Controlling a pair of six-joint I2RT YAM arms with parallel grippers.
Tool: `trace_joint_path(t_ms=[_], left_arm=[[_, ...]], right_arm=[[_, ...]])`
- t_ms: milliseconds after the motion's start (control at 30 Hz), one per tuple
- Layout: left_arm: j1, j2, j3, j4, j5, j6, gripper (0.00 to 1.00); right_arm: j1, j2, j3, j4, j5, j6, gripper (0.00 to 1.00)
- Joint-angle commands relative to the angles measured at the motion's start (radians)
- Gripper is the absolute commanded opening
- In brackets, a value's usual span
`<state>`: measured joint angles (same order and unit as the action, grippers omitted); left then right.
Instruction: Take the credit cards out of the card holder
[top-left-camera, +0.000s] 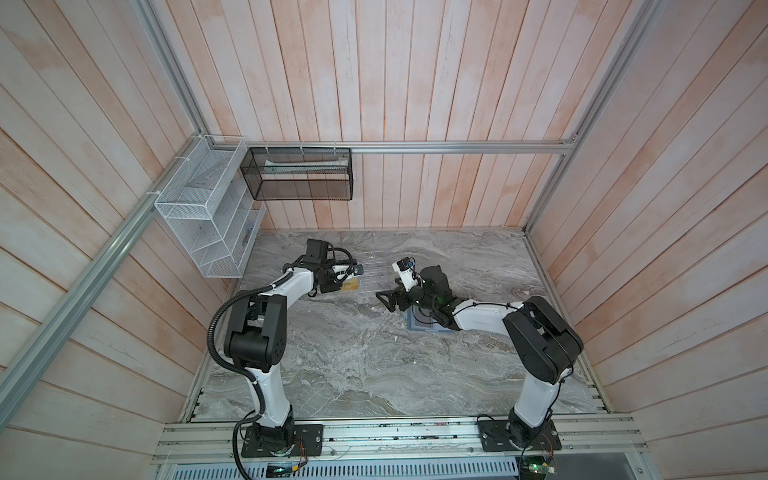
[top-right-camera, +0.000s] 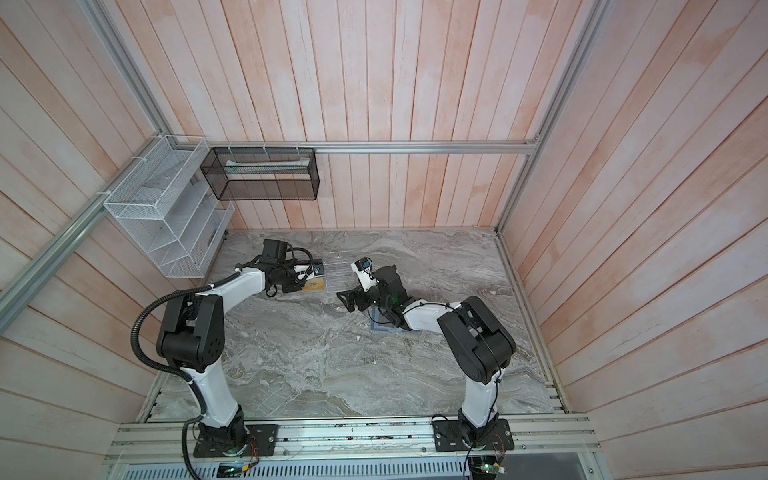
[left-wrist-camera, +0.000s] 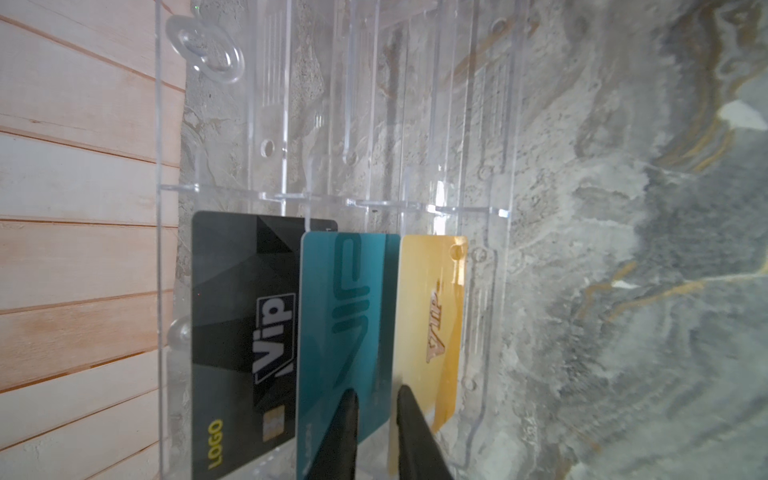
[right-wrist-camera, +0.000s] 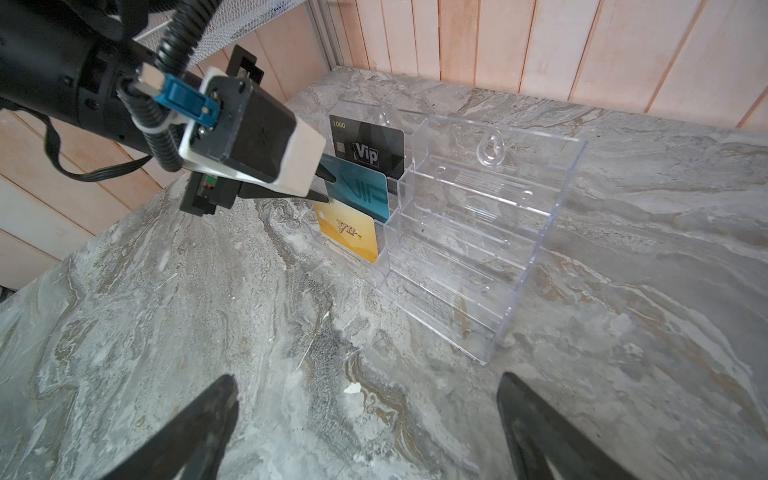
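Note:
Three cards stand in the clear acrylic rack (right-wrist-camera: 478, 232): a black Vip card (left-wrist-camera: 245, 316), a teal credit card (left-wrist-camera: 340, 316) and a gold credit card (left-wrist-camera: 432, 316). My left gripper (left-wrist-camera: 376, 390) is at the rack, open by a narrow gap. The teal card's near edge sits loosely in that gap, not clamped. In the right wrist view the same fingertips (right-wrist-camera: 328, 178) straddle the teal card (right-wrist-camera: 361, 191) above the gold one (right-wrist-camera: 349, 230). The slate-blue card holder (top-left-camera: 415, 326) lies on the table, partly hidden under my right arm. My right gripper (right-wrist-camera: 365, 380) hovers wide open and empty over bare marble.
A white wire basket (top-left-camera: 203, 208) and a black mesh basket (top-left-camera: 297, 174) hang on the walls at the back left. Wooden walls close in the marble table (top-left-camera: 353, 365) on three sides. The arms' mounting rail (top-left-camera: 399, 436) runs along the front edge.

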<state>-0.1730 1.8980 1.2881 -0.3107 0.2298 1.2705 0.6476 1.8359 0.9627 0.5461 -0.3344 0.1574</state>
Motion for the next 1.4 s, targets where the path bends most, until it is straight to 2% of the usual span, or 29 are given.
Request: trace_joint_path(t_ms=[0,133,233,333,367,400,567,767,967,1100,1233,1367], left_arm=[[-0.009,-0.047,-0.019,0.035,0.009,-0.027,0.21],[-0.015,-0.092,-0.038,0.058,0.014,-0.060,0.24],[-0.029,-0.142,-0.067,0.082,0.013,-0.081,0.34],[-0.035,-0.197,-0.106,0.103,0.020,-0.105,0.69],[-0.037,-0.216,-0.116,0.106,0.020,-0.116,0.87],[-0.040,-0.232,-0.127,0.110,0.024,-0.124,1.00],[-0.049,-0.337,-0.186,0.186,0.040,-0.200,1.00],[-0.079,-0.418,-0.154,0.222,0.047,-0.321,1.00],[-0.141,-0.436,-0.095,0.260,-0.079,-0.448,1.00],[-0.167,-0.432,-0.075,0.277,-0.095,-0.529,1.00],[-0.242,-0.455,-0.085,0.270,-0.132,-0.668,1.00],[-0.320,-0.432,-0.049,0.225,-0.148,-0.970,1.00]], right_arm=[[0.006,0.000,-0.001,0.006,-0.015,0.005,0.98],[0.006,-0.009,-0.003,0.001,-0.015,0.004,0.98],[0.006,-0.020,-0.005,-0.007,-0.013,0.002,0.98],[0.006,-0.037,-0.014,-0.010,-0.012,0.005,0.98],[0.006,-0.046,-0.021,-0.010,-0.009,0.008,0.98],[0.006,-0.054,-0.025,-0.009,-0.008,0.011,0.98],[0.007,-0.111,-0.056,-0.022,0.020,0.022,0.98],[0.006,-0.194,-0.091,-0.068,0.090,0.055,0.98],[0.004,-0.269,-0.121,-0.153,0.191,0.094,0.98],[-0.005,-0.320,-0.148,-0.218,0.238,0.132,0.98],[-0.030,-0.386,-0.193,-0.315,0.290,0.197,0.98],[-0.068,-0.470,-0.273,-0.373,0.307,0.251,0.98]])
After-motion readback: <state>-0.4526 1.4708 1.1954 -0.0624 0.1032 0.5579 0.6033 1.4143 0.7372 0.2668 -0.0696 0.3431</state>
